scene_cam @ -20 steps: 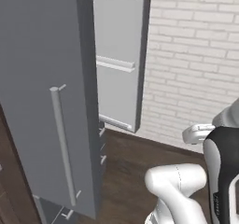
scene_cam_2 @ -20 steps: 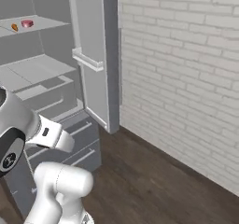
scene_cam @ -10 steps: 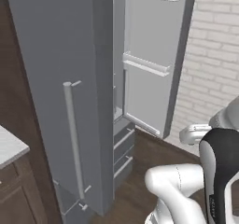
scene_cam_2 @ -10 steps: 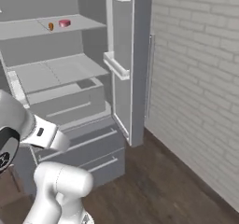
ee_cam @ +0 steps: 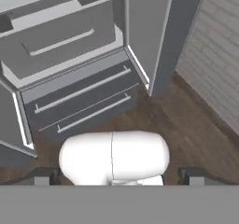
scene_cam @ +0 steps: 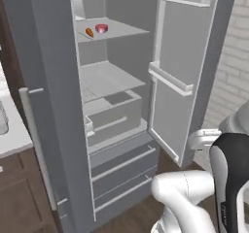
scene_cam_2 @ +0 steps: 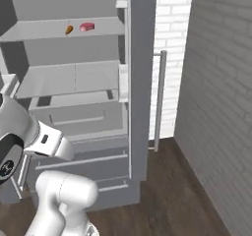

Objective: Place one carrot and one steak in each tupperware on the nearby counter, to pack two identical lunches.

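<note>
Right now the pincer (ee_cam: pixel 119 174) hangs spread wide and empty, tips far apart, pointing down at the fridge drawers (ee_cam: pixel 81 99) and the wooden floor (ee_cam: pixel 186 125). Well above it, on the open fridge's upper shelf (scene_cam: pixel 121 31), a carrot (scene_cam: pixel 89 32) lies just beside a steak (scene_cam: pixel 101 28), apart, untouched.
</note>
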